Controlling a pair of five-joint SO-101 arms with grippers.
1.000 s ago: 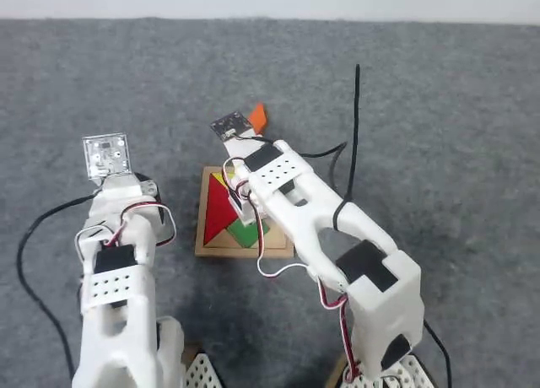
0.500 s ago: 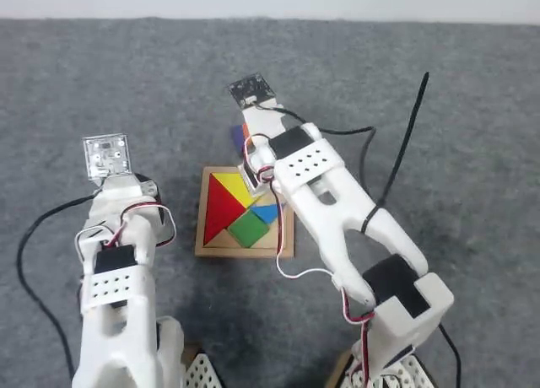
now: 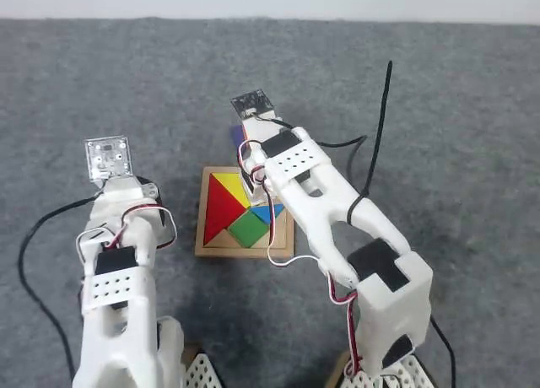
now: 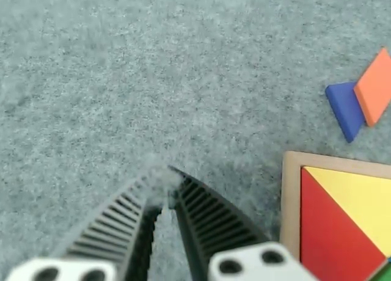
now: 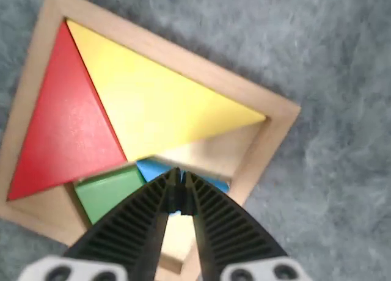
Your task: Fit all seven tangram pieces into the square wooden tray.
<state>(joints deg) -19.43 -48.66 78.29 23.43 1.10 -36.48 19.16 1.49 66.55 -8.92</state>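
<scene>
The square wooden tray [image 3: 202, 245] lies between the two arms. In it sit a red triangle [image 3: 221, 212], a yellow triangle [image 3: 235, 188], a green square [image 3: 248, 229] and a light blue piece [image 3: 267, 212]. My right gripper [image 5: 176, 176] is shut with nothing in it, its tips just above the light blue piece [image 5: 151, 168] and a bare slot [image 5: 214, 151]. A dark blue piece [image 4: 344, 107] and an orange piece [image 4: 374, 85] lie touching on the carpet beyond the tray [image 4: 291, 195]. My left gripper [image 4: 165, 178] is shut over bare carpet beside the tray.
Grey carpet [image 3: 439, 118] covers the whole table. The right arm [image 3: 295, 164] hangs over the tray's right half and hides part of it. The left arm [image 3: 118, 236] stands left of the tray. Black cables [image 3: 375, 135] trail to the right.
The right arm swung off the tray's middle toward the far side, uncovering the green and light blue pieces, then came back a little. The left arm has kept still.
</scene>
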